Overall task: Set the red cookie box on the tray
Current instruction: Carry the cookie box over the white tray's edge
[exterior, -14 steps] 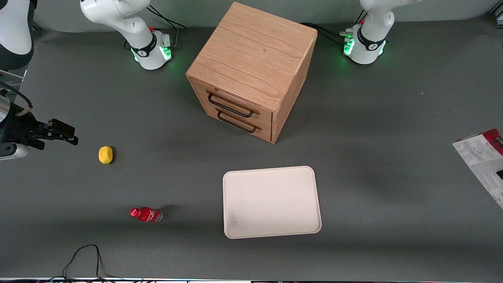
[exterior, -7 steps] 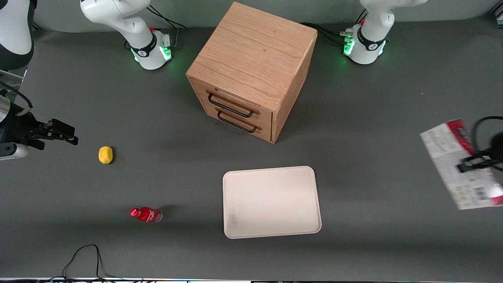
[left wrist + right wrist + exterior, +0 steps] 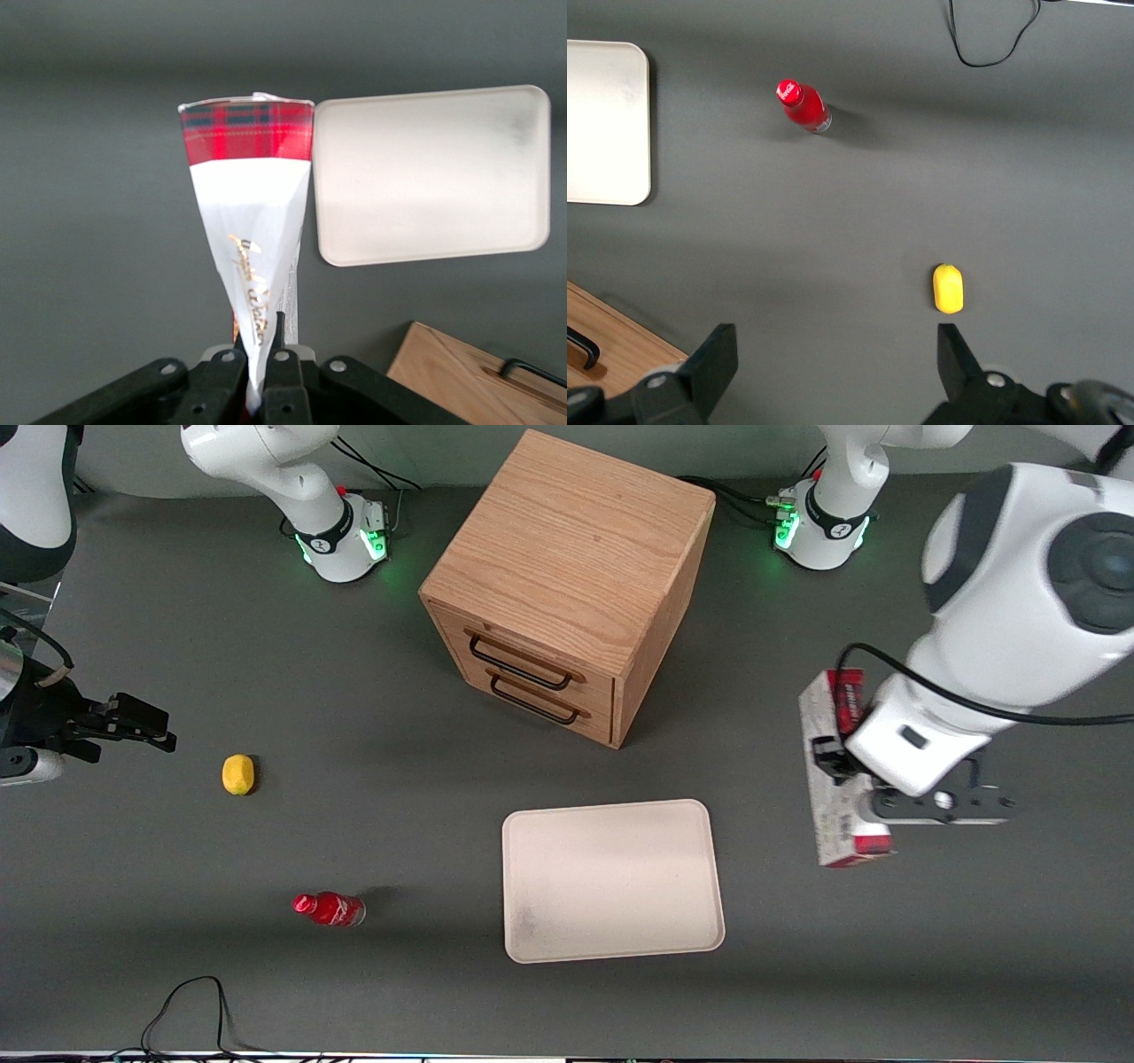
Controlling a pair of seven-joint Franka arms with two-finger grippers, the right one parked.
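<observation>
Red tartan bands one end of the long, slim white red cookie box (image 3: pixel 251 226), gold script along its side, pinched by the gripper (image 3: pixel 260 354) above the grey table beside the smooth, round-cornered cream tray (image 3: pixel 611 881).

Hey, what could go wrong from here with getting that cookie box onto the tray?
The gripper pinches the red cookie box near one end, so the long carton might swing or slip. It hangs beside the tray, not over it; an early release would probably miss. A low carry may catch the rim.
</observation>
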